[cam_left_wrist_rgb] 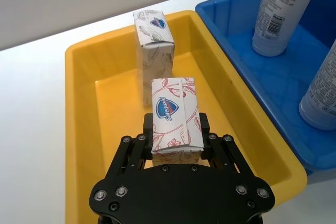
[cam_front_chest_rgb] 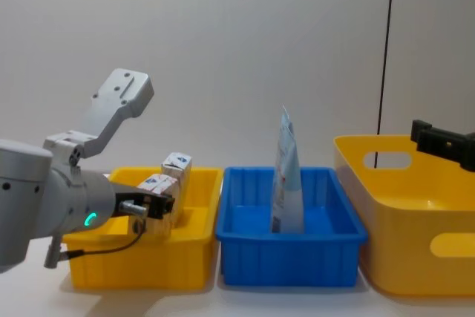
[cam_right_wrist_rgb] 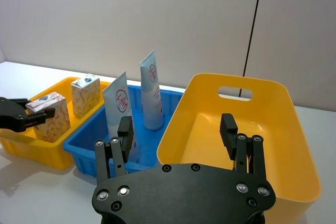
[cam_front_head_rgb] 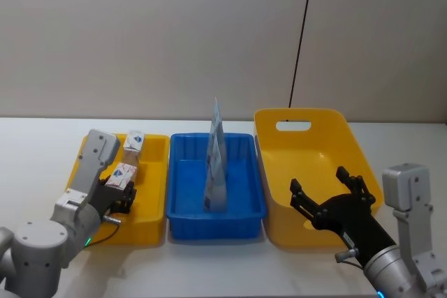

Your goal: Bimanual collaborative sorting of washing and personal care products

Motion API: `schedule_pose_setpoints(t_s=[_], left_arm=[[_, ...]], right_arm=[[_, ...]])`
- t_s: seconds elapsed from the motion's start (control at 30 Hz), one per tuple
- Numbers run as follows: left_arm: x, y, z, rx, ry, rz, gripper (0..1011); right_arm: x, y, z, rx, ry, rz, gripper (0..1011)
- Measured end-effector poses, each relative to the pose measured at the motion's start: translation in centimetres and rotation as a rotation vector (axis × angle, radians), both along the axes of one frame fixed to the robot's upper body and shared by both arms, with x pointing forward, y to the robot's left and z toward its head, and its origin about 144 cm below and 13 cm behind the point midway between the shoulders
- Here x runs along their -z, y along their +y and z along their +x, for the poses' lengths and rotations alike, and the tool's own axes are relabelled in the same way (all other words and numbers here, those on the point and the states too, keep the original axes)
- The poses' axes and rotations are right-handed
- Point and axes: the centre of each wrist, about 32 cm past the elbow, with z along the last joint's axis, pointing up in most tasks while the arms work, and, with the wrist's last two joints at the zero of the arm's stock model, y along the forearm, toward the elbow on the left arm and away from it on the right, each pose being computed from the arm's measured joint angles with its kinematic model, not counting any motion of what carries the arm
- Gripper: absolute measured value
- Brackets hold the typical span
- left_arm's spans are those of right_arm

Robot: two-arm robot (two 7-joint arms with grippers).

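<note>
Our left claw (cam_left_wrist_rgb: 176, 132) grips the red-leaf carton (cam_left_wrist_rgb: 172, 109) inside the small bin (cam_left_wrist_rgb: 100, 66). Our right claw (cam_front_head_rgb: 327, 190) gapes wide over the big bin's (cam_front_head_rgb: 274, 129) near edge.

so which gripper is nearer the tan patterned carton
Left. The left gripper, shut on the red-leaf carton, is beside the tan carton in the small yellow bin; the right gripper hangs open over the large yellow bin.

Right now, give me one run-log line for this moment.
left gripper: shut on red-leaf carton, in small yellow bin | right gripper: open, over large yellow bin | two tubes: upright in blue bin
</note>
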Motion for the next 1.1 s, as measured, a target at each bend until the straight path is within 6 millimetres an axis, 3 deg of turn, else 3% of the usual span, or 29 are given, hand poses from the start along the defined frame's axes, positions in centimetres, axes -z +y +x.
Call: schedule_pose_setpoints(t_s=[0.53,1.1], left_arm=[[-2.8,2.7,-0.8,0.109,-0.092,0.08,416],[-6.6,7.4,-1.5,0.35,-0.181,0.107,416]], right_arm=[[0.0,0.0,0.0,0.0,0.0,0.0,1000],[0.0,0.0,0.0,0.0,0.0,0.0,1000]])
